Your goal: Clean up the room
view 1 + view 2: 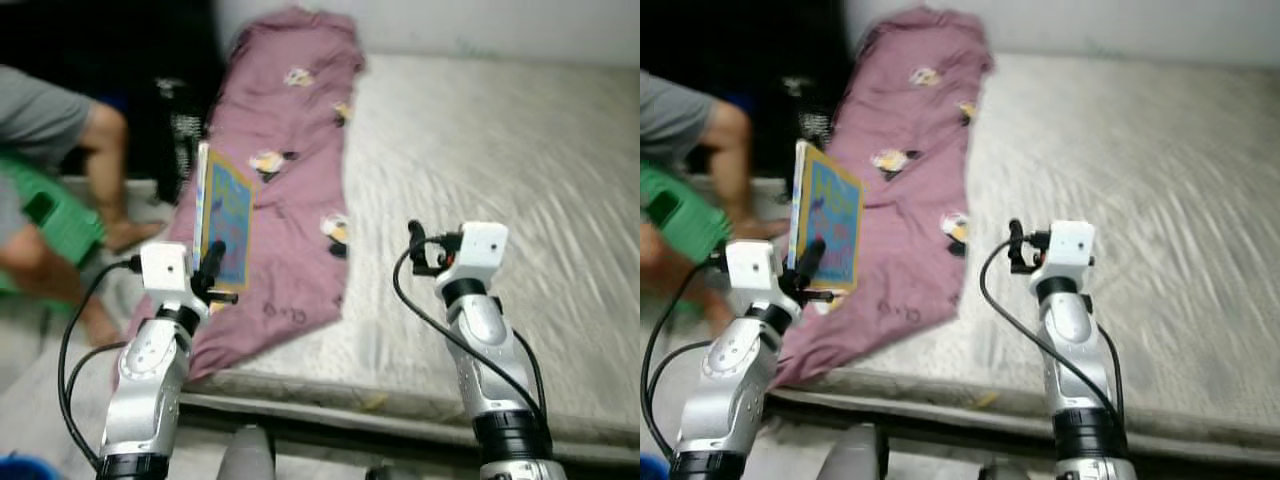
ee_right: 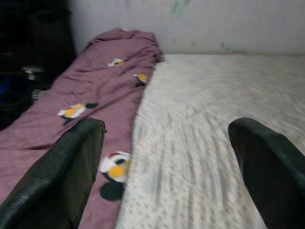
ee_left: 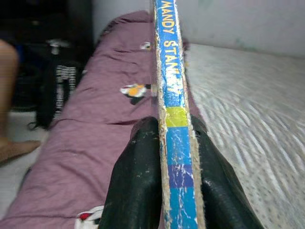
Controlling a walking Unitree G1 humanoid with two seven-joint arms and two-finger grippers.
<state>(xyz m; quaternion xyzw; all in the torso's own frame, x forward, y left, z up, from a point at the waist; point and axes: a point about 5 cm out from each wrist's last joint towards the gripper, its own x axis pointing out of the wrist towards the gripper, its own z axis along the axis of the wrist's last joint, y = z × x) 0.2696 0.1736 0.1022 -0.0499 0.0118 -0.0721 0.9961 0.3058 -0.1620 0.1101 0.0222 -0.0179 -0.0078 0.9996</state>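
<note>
A blue book (image 1: 226, 218) stands upright above the purple blanket (image 1: 285, 160), pinched by its lower edge in the left gripper (image 1: 213, 270). At 3 o'clock of it, the right gripper (image 1: 418, 247) hovers over the mattress (image 1: 500, 190), fingers spread wide. At 9 o'clock a person (image 1: 50, 170) sits.

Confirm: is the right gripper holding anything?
No. The right gripper is open, with only the mattress between its fingers.

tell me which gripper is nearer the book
Left. The left gripper is shut on the book, holding it upright over the purple blanket. The right gripper hangs open over the bare mattress, apart from it.
</note>
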